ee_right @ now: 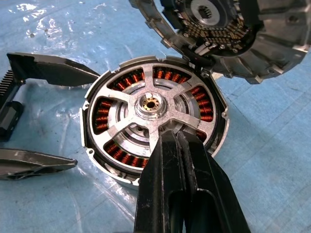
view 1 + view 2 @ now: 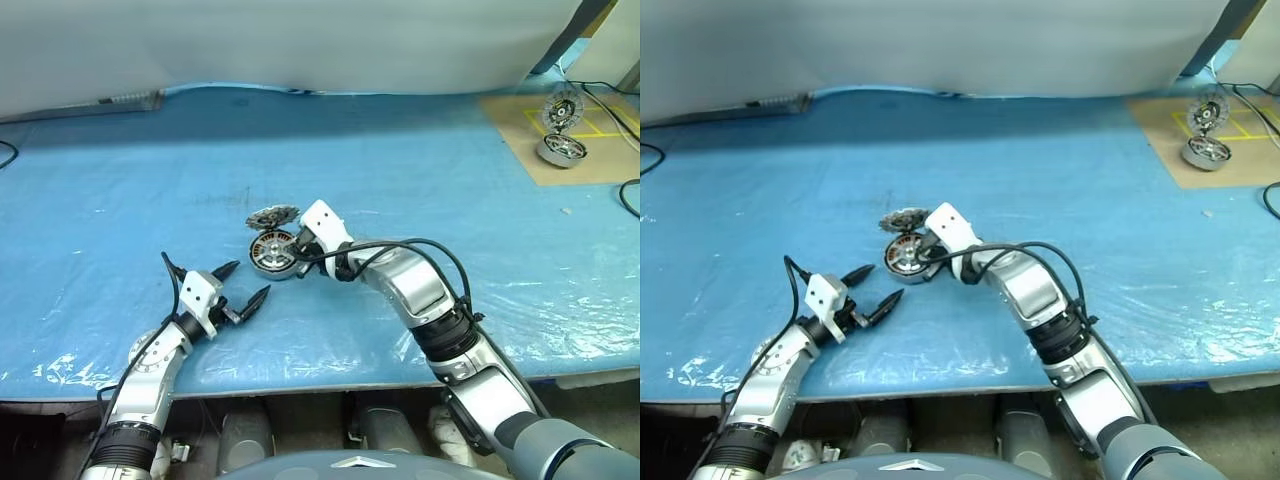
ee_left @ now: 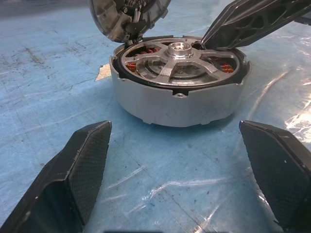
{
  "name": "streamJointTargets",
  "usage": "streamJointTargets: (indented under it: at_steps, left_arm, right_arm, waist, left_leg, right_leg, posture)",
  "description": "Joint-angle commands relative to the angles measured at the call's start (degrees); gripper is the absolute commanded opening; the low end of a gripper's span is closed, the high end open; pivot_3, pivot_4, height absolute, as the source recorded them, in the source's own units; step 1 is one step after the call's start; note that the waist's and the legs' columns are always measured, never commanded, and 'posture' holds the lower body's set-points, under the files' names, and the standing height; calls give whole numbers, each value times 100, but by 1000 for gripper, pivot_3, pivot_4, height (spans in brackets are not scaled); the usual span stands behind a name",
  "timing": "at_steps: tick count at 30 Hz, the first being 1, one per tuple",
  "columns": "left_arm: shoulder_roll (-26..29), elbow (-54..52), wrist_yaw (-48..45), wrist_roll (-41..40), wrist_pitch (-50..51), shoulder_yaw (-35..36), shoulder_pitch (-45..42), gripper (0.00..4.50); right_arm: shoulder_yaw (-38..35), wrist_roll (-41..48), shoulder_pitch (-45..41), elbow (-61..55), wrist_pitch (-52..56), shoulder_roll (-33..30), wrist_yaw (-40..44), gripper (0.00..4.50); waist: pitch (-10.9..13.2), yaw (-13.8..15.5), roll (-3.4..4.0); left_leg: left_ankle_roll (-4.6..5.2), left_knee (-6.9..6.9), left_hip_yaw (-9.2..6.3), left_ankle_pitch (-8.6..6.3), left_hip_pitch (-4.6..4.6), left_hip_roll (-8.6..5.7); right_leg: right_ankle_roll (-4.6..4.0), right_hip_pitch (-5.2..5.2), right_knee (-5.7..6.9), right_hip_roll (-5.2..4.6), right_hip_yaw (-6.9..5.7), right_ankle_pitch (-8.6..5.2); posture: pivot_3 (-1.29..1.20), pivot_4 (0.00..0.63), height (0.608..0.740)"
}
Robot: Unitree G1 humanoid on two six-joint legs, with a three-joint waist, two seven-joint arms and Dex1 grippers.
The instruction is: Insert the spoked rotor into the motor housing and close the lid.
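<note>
Between our right fingers we see no gap: they are pressed together, tips resting on a spoke of the rotor, gripping nothing. That rotor already sits inside the motor housing, copper windings showing between its spokes. Just beyond our right fingertips the toothed lid stands tilted open, hinged at the housing's far rim. Our left fingers are spread wide and empty, the housing just ahead of them on the blue worktop.
</note>
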Motion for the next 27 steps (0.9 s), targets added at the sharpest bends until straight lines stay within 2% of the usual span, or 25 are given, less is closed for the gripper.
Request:
streamJointTargets:
  at_steps: [1, 13, 27]
  left_arm:
    - [32, 14, -36, -53, -113, 67, 31, 4500]
    - [-70, 228, -23, 23, -202, -11, -94, 4500]
    - [-131, 294, 40, 79, -259, -48, -152, 4500]
  right_arm:
    - [48, -45, 93, -77, -156, 1, 41, 12]
    - [-184, 84, -88, -422, -30, 136, -24, 12]
    - [45, -213, -29, 553, -508, 483, -95, 12]
  waist:
    - [0, 0, 0]
    - [0, 3, 0]
    - [0, -2, 0]
  left_leg:
    - [0, -1, 0, 0, 0, 0]
    - [0, 1, 0, 0, 2, 0]
    - [0, 6, 0, 0, 5, 0]
  right_leg:
    - [0, 0, 0, 0, 0, 0]
    - [0, 2, 3, 0, 0, 0]
    - [0, 4, 10, -2, 0, 0]
  posture:
    - [0, 150, 740]
    - [0, 150, 740]
    - [0, 150, 740]
